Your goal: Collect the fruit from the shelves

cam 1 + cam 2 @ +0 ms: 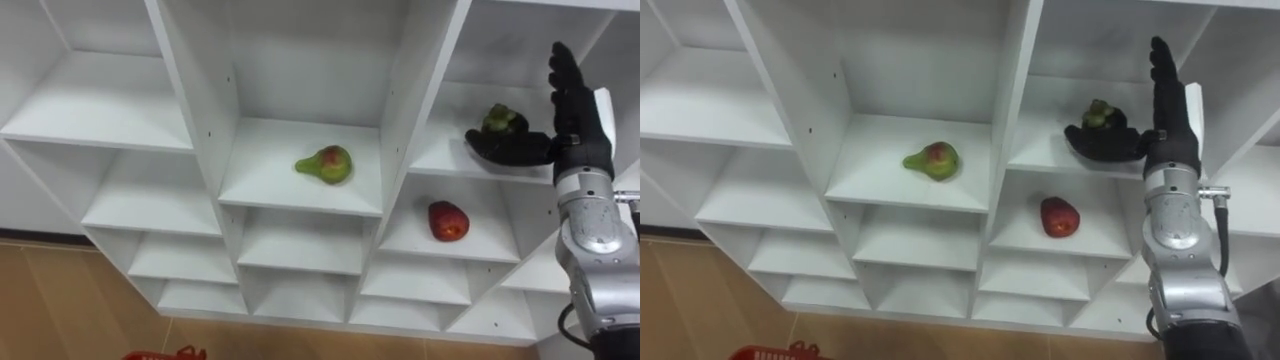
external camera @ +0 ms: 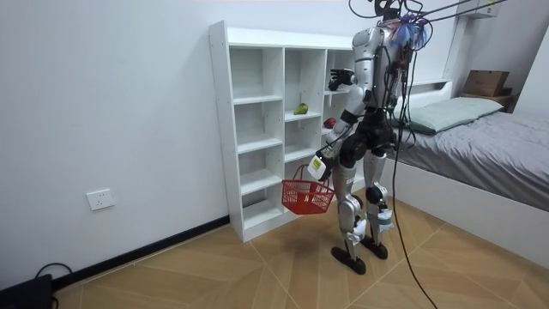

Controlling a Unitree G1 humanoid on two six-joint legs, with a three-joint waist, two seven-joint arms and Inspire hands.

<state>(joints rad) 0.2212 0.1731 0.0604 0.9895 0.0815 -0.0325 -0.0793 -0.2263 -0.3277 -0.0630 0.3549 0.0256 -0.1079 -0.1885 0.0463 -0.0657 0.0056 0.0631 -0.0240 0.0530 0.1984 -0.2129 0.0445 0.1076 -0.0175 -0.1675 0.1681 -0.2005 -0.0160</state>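
Upper right of the frame, the right robot hand point(image 1: 578, 135) stands open, thumb just below a small green fruit point(image 1: 498, 119) on the closet shelf point(image 1: 440, 156). Probably light, firm, apt to roll: cup its sides. Left robot hand point(image 2: 317, 167) grips the red basket point(image 2: 307, 198).

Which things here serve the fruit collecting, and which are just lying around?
Job: pear, red apple, greenish fruit by the open right hand, white closet, red basket hanging from the left hand.
Lying about: bed, pillow, cardboard box, wall socket.
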